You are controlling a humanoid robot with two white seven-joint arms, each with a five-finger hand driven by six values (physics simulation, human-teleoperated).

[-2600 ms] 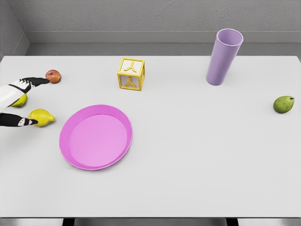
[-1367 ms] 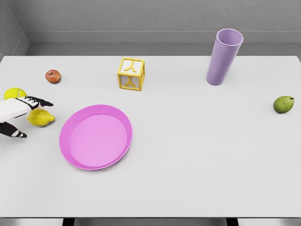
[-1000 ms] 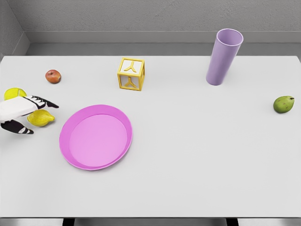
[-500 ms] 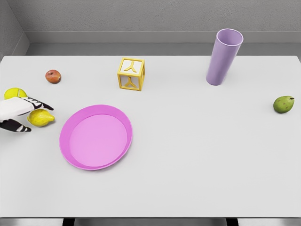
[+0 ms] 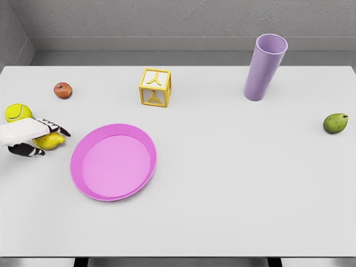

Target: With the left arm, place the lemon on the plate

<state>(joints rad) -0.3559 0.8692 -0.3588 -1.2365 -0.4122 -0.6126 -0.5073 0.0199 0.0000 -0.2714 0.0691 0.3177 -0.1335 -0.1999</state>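
Note:
The yellow lemon (image 5: pixel 55 143) lies on the white table at the left, just left of the pink plate (image 5: pixel 149 169). My left hand (image 5: pixel 50 140) comes in from the left edge and is still open around the lemon. Its black-tipped fingers (image 5: pixel 58 129) lie over the top, and the thumb (image 5: pixel 29 150) is at the near left side, with much of the lemon showing between them. The lemon still rests on the table. The plate holds nothing. My right arm is out of view.
A yellow-green tennis ball (image 5: pixel 17 113) sits just behind the hand, with a small red apple (image 5: pixel 63 90) farther back. A yellow letter block (image 5: pixel 155 87) stands behind the plate. A tall lilac cup (image 5: pixel 265 67) is at back right, a green fruit (image 5: pixel 336 123) at far right.
My left hand swung from behind the lemon to above it, then lowered and brought its still-open fingers and thumb around it. The lemon has barely shifted.

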